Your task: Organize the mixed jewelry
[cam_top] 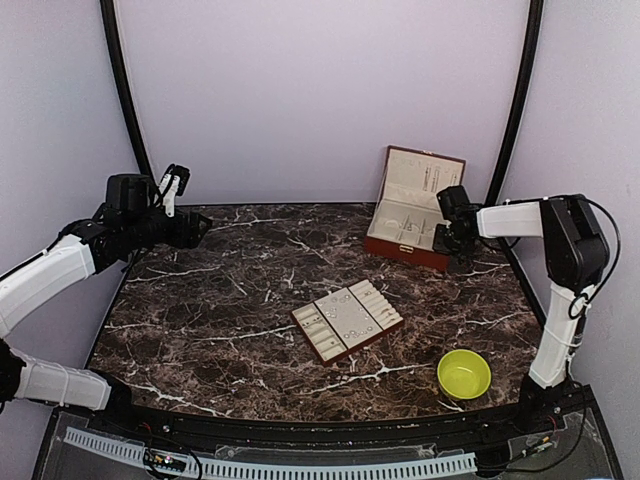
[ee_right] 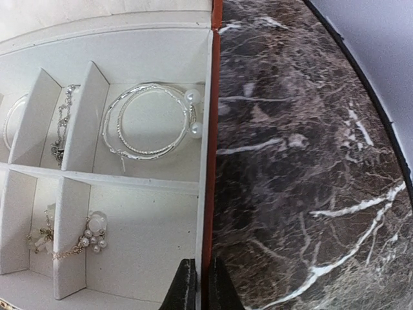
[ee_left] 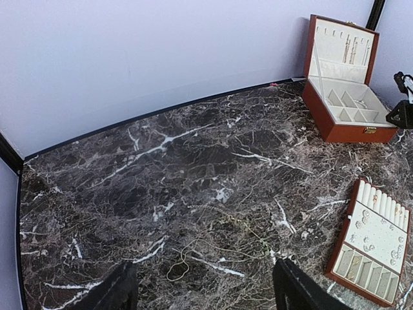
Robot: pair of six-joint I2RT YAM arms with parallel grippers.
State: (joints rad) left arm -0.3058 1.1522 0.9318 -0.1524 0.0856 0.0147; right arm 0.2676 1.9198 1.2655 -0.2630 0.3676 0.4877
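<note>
The right gripper (ee_right: 201, 285) is pinched on the side wall of the reddish-brown box (ee_right: 208, 161). Silver hoops (ee_right: 151, 119) are seen at 11 o'clock, in a corner compartment. The left gripper (ee_left: 203, 290) is held spread above the marble table (ee_left: 129, 161), with a thin chain loop (ee_left: 175, 270) on the tabletop.

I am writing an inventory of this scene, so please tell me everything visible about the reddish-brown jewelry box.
The reddish-brown jewelry box stands open at the far right of the marble table, its lid upright at the back. Lining and dividers are cream. One compartment holds silvery bangles with pearl ends, another a chain, another a beaded piece. A metal clasp sits on the front wall. The right end effector looks shut on its side wall.
</note>
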